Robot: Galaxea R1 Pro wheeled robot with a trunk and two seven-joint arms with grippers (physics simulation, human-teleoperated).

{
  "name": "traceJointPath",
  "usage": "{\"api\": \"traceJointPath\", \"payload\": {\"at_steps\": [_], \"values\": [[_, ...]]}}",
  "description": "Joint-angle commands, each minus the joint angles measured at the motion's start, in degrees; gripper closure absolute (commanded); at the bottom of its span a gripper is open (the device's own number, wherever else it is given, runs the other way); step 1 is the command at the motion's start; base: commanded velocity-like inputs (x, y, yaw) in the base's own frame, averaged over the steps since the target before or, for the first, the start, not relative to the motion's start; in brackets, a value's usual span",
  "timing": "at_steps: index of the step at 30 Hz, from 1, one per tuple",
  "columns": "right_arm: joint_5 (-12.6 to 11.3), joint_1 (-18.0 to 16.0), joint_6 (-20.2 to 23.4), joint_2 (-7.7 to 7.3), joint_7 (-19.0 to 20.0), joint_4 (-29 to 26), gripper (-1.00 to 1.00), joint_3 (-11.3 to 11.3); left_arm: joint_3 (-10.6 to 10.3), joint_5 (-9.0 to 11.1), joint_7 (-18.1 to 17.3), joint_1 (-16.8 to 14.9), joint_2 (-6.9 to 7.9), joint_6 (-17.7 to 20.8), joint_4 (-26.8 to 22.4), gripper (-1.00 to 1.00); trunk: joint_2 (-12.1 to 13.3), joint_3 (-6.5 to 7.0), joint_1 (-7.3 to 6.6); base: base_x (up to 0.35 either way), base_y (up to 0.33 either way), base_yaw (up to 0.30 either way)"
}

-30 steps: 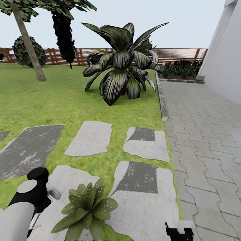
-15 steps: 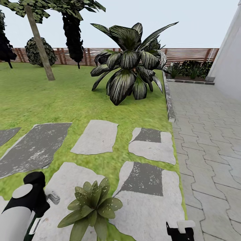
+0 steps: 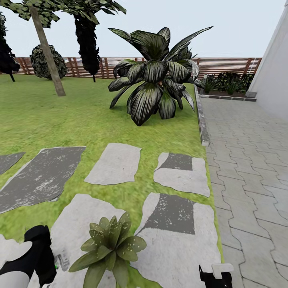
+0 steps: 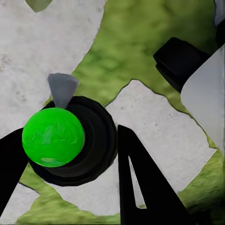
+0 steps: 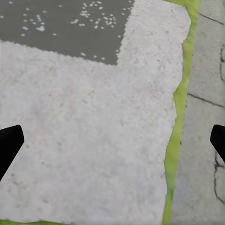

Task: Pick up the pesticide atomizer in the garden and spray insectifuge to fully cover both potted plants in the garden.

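One potted plant (image 3: 108, 250), a low green rosette, sits on a pale stepping stone at the bottom of the head view. Just to its left my left arm reaches down to the pesticide atomizer (image 3: 61, 262), mostly hidden behind the arm. In the left wrist view the atomizer (image 4: 54, 136) has a bright green ball top, a round black body and a grey nozzle. My left gripper (image 4: 70, 154) has one finger pressed against each side of it. My right gripper (image 3: 216, 276) hangs open over bare stone, fingertips wide apart (image 5: 112, 150). The second potted plant is out of view.
A big dark striped-leaf plant (image 3: 156, 76) stands on the lawn ahead, with a palm trunk (image 3: 48, 52) and round bush (image 3: 48, 62) before the brown fence (image 3: 224, 64). Grey paving (image 3: 248, 160) runs along the right beside a white wall (image 3: 276, 72). Stepping stones (image 3: 114, 164) cross the grass.
The camera swung a little between the oldest frame and the middle one. Since then my left arm has dropped lower, holding the atomizer beside the potted plant. The right gripper has stayed put.
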Motion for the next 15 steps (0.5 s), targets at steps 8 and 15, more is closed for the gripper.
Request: {"api": "traceJointPath", "payload": {"at_steps": [8,15], "values": [[0.61,-0.05,-0.17,0.07,-0.39,0.1,-1.0,-0.22,0.71,0.47,5.25,1.68,-0.26,0.67,-0.08,1.0,-0.02,-0.04,-0.01,0.0,0.0,0.078],[0.61,-0.05,-0.17,0.08,-0.39,0.1,-1.0,-0.22,0.81,0.62,7.6,1.0,-0.61,0.8,-0.86,1.0,-0.02,-0.04,-0.01,0.0,0.0,0.271]]}}
